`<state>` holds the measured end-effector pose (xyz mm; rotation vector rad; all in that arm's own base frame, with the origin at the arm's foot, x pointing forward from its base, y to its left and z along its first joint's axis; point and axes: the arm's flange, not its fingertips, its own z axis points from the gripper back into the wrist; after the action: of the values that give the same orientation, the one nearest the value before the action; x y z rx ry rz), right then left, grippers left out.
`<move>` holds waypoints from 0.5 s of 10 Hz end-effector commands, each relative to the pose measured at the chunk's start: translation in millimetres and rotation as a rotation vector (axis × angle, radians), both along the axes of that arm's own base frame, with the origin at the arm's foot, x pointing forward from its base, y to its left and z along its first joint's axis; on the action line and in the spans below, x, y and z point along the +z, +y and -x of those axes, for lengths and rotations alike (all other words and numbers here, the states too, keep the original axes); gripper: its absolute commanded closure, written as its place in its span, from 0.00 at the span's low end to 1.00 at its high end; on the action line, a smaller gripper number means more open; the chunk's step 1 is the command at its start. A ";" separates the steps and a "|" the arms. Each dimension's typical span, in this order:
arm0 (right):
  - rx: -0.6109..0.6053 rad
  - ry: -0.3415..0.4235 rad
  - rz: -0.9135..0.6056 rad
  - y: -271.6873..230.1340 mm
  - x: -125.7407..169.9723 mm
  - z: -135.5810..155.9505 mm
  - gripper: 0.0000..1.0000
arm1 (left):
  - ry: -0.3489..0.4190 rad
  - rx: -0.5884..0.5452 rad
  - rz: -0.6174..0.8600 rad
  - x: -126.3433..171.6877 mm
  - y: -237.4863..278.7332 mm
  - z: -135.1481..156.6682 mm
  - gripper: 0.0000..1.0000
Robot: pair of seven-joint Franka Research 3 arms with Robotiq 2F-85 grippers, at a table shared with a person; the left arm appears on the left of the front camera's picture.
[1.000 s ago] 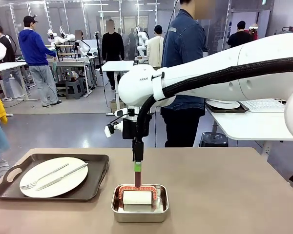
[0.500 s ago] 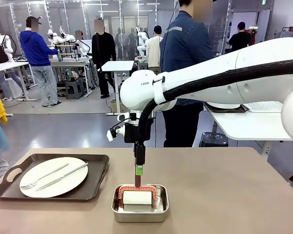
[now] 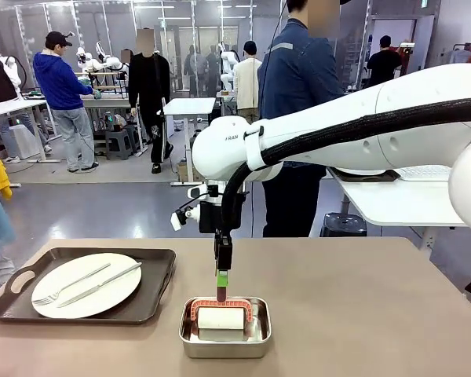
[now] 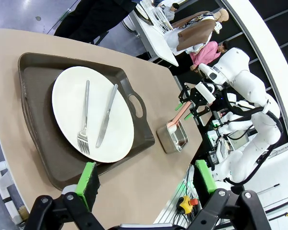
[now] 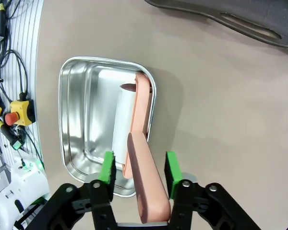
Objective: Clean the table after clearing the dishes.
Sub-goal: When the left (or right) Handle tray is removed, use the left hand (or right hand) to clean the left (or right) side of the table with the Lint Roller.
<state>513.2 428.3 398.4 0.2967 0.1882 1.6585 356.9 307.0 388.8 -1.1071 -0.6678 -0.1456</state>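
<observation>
Across the front view runs a beige table (image 3: 361, 290), and a person in a blue jacket (image 3: 298, 118) stands behind its far edge. On the left part sits a dark tray (image 3: 153, 263) carrying one white plate (image 3: 86, 284) with a fork (image 3: 67, 287) and a knife (image 3: 102, 283), so the dishes are not all cleared. My left gripper (image 4: 146, 175) is held off to the side of this tray, outside the front view, with its fingers spread wide and nothing between them. In the middle, near the front edge, a small steel pan (image 3: 224, 345) holds a lint roller (image 3: 220, 318) with a pink handle (image 5: 144, 182). I think the danger is a bad grip. The handle sits closer to one pad, so it may twist or slip out, or the pan may be dragged along. My right gripper (image 3: 221, 287), reaching in from the right, points straight down over the pan. Its green pads (image 5: 108, 165) stand on both sides of the handle, partly drawn in, and I cannot tell if they press it.
</observation>
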 end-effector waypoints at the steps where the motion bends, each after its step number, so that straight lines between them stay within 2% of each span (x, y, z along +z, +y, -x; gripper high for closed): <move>1: 0.015 0.007 -0.015 -4.2 2.6 6.0 1.00 | 0.000 0.000 -0.004 1.3 1.8 2.8 0.00; 2: 0.016 0.004 -0.014 -4.2 3.9 6.3 0.97 | 0.000 0.000 -0.004 1.3 1.8 2.8 0.00; 5: -0.006 -0.014 -0.018 -12.8 19.8 13.2 1.00 | 0.000 0.000 -0.004 1.3 1.8 2.8 0.00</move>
<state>511.2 426.2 407.9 0.2976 0.1854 1.6583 356.9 307.0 388.8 -1.1071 -0.6678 -0.1456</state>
